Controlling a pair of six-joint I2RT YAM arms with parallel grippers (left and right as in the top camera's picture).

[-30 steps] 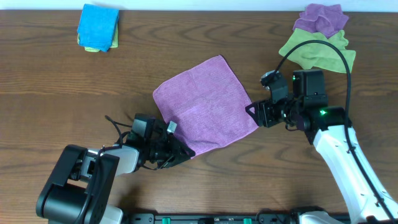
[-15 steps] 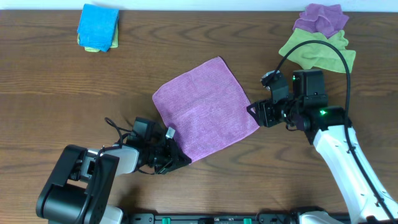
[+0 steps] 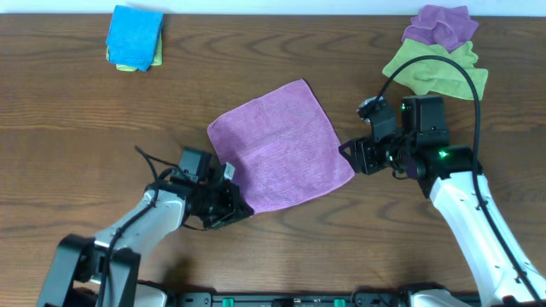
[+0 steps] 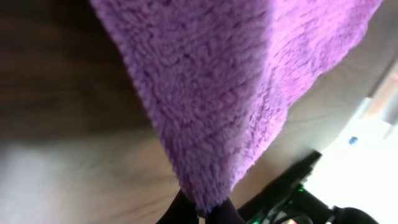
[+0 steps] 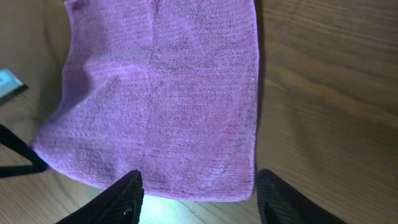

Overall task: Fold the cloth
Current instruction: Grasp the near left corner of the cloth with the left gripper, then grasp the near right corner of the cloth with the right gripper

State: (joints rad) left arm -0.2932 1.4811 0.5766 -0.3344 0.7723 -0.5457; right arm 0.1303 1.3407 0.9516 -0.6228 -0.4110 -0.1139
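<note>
The purple cloth [image 3: 280,145] lies spread flat and tilted on the brown table. My left gripper [image 3: 241,207] is shut on its near left corner, which shows pinched between the dark fingertips in the left wrist view [image 4: 202,208], with the cloth [image 4: 236,81] rising above them. My right gripper [image 3: 350,158] is open at the cloth's right corner. In the right wrist view its two fingers [image 5: 200,198] straddle the cloth's near edge [image 5: 168,106] without closing on it.
A folded blue cloth on a green one [image 3: 135,38] lies at the far left. A purple cloth [image 3: 440,26] and a green cloth [image 3: 435,68] are heaped at the far right, behind my right arm. A black cable loops over the right arm.
My left gripper has moved a little left and up with the cloth's corner held, and the left arm has swung out. The cloth's near edge shifted slightly. The right arm has stayed put.
</note>
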